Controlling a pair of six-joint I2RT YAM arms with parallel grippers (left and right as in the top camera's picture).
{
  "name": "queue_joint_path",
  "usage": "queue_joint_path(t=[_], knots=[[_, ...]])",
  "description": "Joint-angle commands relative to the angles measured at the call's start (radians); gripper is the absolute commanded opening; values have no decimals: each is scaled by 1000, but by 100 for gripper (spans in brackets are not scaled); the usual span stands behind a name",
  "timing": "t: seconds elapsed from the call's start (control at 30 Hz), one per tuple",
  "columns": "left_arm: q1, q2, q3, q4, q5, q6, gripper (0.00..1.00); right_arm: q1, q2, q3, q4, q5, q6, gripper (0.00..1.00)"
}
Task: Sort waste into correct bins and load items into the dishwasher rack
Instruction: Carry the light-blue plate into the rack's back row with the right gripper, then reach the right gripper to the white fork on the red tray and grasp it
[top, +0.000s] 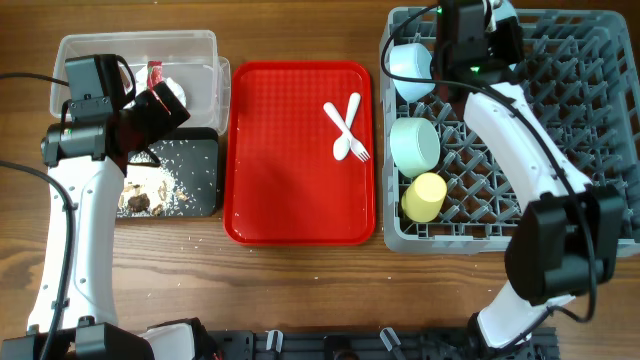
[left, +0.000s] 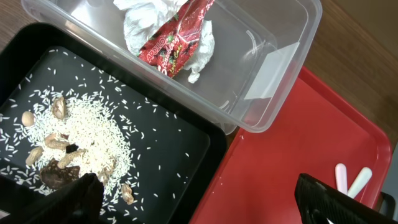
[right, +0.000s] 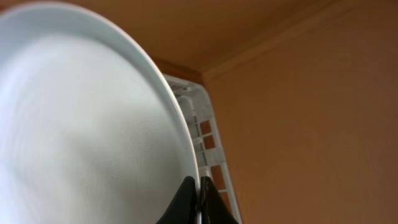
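Pinched shut at the bottom of the right wrist view, the right gripper holds the thin rim of the pale blue round plate, which stands on edge and fills most of that frame. Just past the rim is the lattice wall of the large grey plastic dishwasher rack. From overhead the gripper sits over the middle of the rack's far edge, and the arm hides most of the plate.

The plate looks stiff, smooth and probably light. With a two-finger pinch on so narrow an edge, it is likely to swivel or slide if it is swung. A hold lower on the rim, with the plate kept upright between the pegs, looks safer.

Beside it in the rack are two pale blue bowls, one near the gripper and one further down the left side. A small yellow cup lies on its side below them.

On the flat red plastic tray, a white plastic spoon and a white plastic fork lie crossed and touching. They appear thin, light and flat to the surface, so the handles are the likeliest place to take hold.

The left gripper hangs wide open and empty over the far edge of the shallow black rectangular tray. That tray holds white rice grains and brown scraps. The crumpled white paper and red wrapper lie in the clear plastic tub.
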Motion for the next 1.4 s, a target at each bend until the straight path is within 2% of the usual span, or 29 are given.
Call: queue_joint_path(t=[0.0, 0.07, 0.1, 0.13, 0.27, 0.33, 0.53, 0.63, 0.73, 0.77, 0.83, 0.9, 0.97, 1.1, 1.2, 1.3, 1.37], knots=[[4, 6, 2, 2, -10, 5, 100, 5, 65, 1, 5, 21, -18, 4], [4, 6, 2, 2, -10, 5, 100, 8, 80, 1, 2, 7, -16, 6], [4, 6, 2, 2, -10, 5, 100, 9, 82, 1, -2, -22, -16, 15], [4, 6, 2, 2, -10, 5, 100, 10, 82, 1, -2, -46, -16, 28], [4, 6, 2, 2, -10, 5, 100, 14, 81, 1, -2, -93, 29, 65], [4, 6, 2, 2, -10, 5, 100, 14, 71, 2, -3, -101, 55, 80], [4, 6, 2, 2, -10, 5, 100, 23, -89, 3, -41, -215, 61, 98], [4, 6, 2, 2, -10, 5, 100, 55, -237, 3, -122, -526, 153, 100], [4, 6, 2, 2, -10, 5, 100, 85, -271, 3, -156, -1068, 323, 100], [4, 6, 2, 2, -10, 5, 100, 103, -253, 3, -153, -1171, 387, 100], [4, 6, 2, 2, -10, 5, 100, 171, -195, 3, -166, -1199, 480, 100], [4, 6, 2, 2, -10, 5, 100, 250, -132, 3, -201, -1123, 487, 100], [4, 6, 2, 2, -10, 5, 100, 305, -85, 18, -269, -1025, 538, 100], [4, 6, 2, 2, -10, 5, 100, 354, 27, 112, -451, -1012, 587, 100], [4, 6, 2, 2, -10, 5, 100, 354, 110, 191, -566, -1078, 585, 100], [4, 6, 2, 2, -10, 5, 100, 354, 142, 196, -545, -1240, 583, 100], [4, 6, 2, 2, -10, 5, 100, 354, 144, 194, -505, -1265, 583, 100]])
